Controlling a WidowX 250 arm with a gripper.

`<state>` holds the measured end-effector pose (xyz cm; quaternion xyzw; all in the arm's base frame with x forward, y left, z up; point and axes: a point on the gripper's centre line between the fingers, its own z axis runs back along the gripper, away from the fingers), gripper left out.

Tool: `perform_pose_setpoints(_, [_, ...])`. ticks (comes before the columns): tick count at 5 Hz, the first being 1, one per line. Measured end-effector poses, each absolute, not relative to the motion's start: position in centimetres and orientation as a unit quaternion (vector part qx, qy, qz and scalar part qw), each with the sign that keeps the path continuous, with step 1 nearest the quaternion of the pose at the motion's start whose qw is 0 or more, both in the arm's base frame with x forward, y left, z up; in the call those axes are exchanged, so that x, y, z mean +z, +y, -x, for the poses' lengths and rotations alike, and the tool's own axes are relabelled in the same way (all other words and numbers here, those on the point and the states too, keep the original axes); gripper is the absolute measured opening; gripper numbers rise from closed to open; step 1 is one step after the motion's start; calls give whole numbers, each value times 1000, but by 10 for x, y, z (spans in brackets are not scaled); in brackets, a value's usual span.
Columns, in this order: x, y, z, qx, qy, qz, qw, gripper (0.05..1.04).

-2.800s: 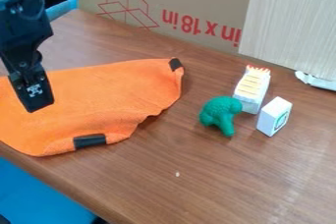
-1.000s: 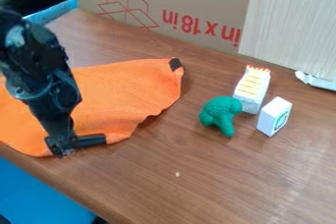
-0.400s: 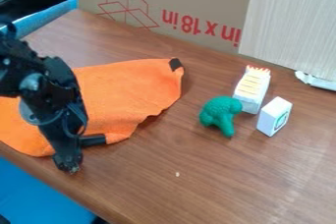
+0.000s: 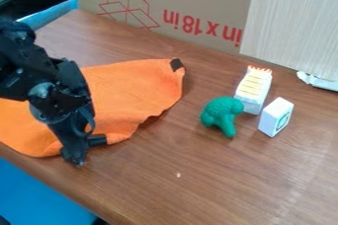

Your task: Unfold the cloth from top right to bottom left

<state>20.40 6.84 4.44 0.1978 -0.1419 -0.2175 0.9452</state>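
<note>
In the camera view, I have the gripper (image 4: 76, 158) pointing down at the near edge of the orange cloth (image 4: 135, 88), beside its black patch (image 4: 98, 140), I suppose because this edge must be pulled for unfolding. The cloth lies on the desk (image 4: 224, 184) mostly behind the gripper. Whether the gripper is wide, narrow or holding cloth, I cannot tell; the arm (image 4: 63, 91) covers some fabric, and beyond it the view's border cuts the cloth.
</note>
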Motion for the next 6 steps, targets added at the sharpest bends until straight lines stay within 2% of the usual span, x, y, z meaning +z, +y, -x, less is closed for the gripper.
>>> perform_pose_setpoints(2, [38, 65, -208, -212, -139, -191, 948, 389])
perform_pose_setpoints(3, [38, 64, -209, -214, -143, -187, 948, 158])
perform_pose_setpoints(4, [39, 66, -207, -216, -143, -180, 949, 63])
perform_pose_setpoints(6, [64, 65, -186, -239, -144, -142, 950, 51])
